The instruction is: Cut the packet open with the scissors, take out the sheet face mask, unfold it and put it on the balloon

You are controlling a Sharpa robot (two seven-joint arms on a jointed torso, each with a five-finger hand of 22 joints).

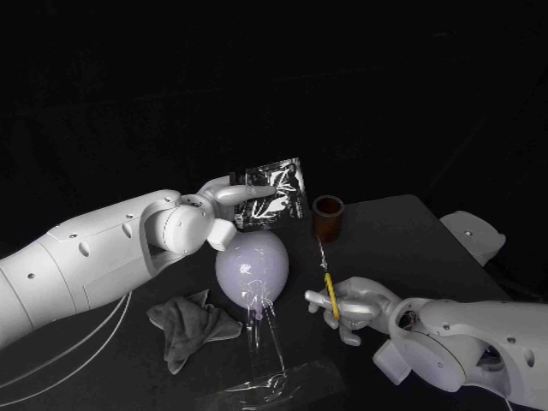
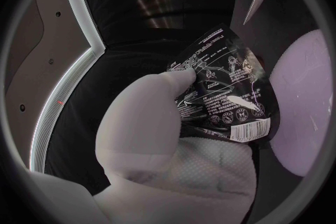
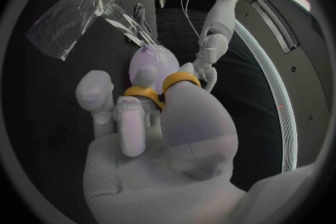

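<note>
My left hand [image 1: 225,195] holds the black face-mask packet [image 1: 274,193] up above the table; in the left wrist view the fingers [image 2: 164,103] pinch the printed packet [image 2: 227,95]. A pale lilac balloon [image 1: 251,268] stands on the table below the packet, taped down by clear film. My right hand [image 1: 346,304] grips the yellow-handled scissors [image 1: 327,282], blades pointing up towards the packet. In the right wrist view my fingers [image 3: 133,117] pass through the yellow handle loops [image 3: 162,88], with the balloon [image 3: 150,61] beyond.
A brown cylindrical cup [image 1: 329,216] stands on the black table [image 1: 397,240] right of the packet. A grey cloth [image 1: 187,324] lies front left of the balloon. Clear plastic film [image 1: 268,385] lies at the table's front edge.
</note>
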